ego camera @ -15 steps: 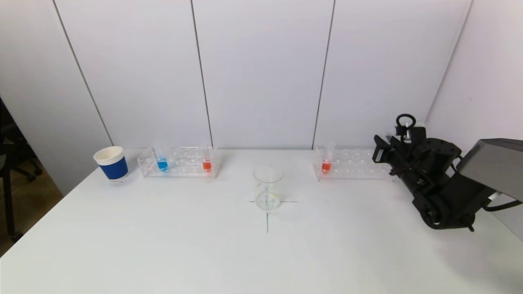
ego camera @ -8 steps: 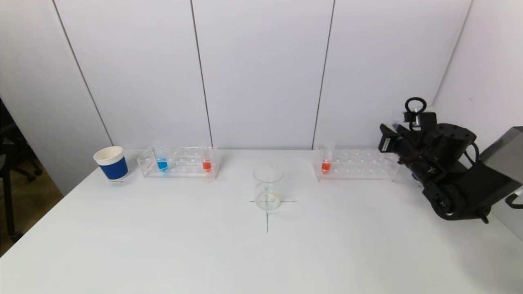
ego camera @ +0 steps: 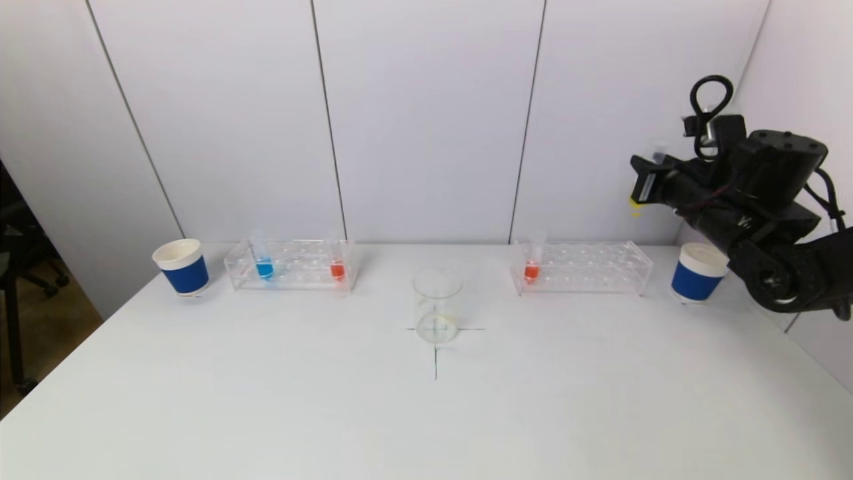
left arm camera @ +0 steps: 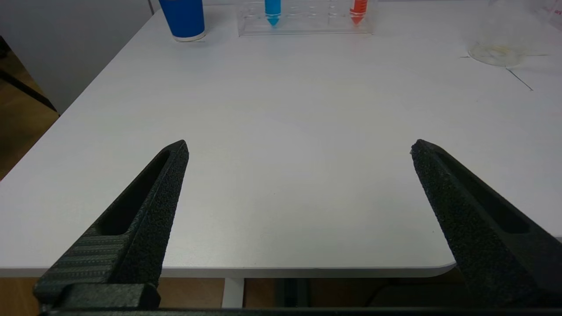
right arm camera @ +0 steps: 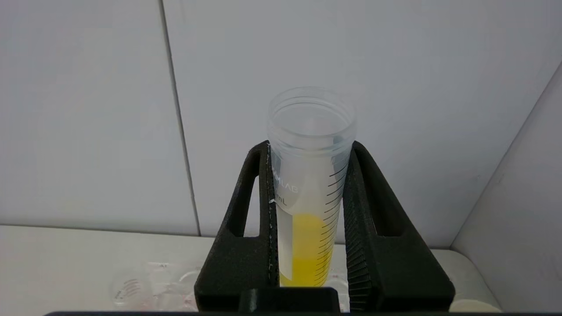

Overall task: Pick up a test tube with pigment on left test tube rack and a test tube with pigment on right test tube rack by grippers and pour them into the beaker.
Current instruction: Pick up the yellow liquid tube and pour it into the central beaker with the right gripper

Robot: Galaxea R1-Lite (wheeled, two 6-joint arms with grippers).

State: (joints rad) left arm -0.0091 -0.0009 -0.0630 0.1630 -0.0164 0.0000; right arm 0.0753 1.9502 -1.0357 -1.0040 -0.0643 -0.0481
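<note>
- Your right gripper (ego camera: 645, 188) hangs high above the right test tube rack (ego camera: 582, 268); from the head camera you can barely make out a yellow speck at its tip.
- The right wrist camera settles it: both fingers (right arm camera: 246, 228) are clamped on a test tube (right arm camera: 309, 184), upright, yellow pigment in its lower part.
- Your left gripper (left arm camera: 298, 149) shows only on its own wrist camera, spread wide and holding nothing, well above the near table (left arm camera: 281, 131) edge.
- The beaker (ego camera: 437, 305) stands mid-table on the cross mark, between the left test tube rack (ego camera: 293, 265) and the right one.
</note>
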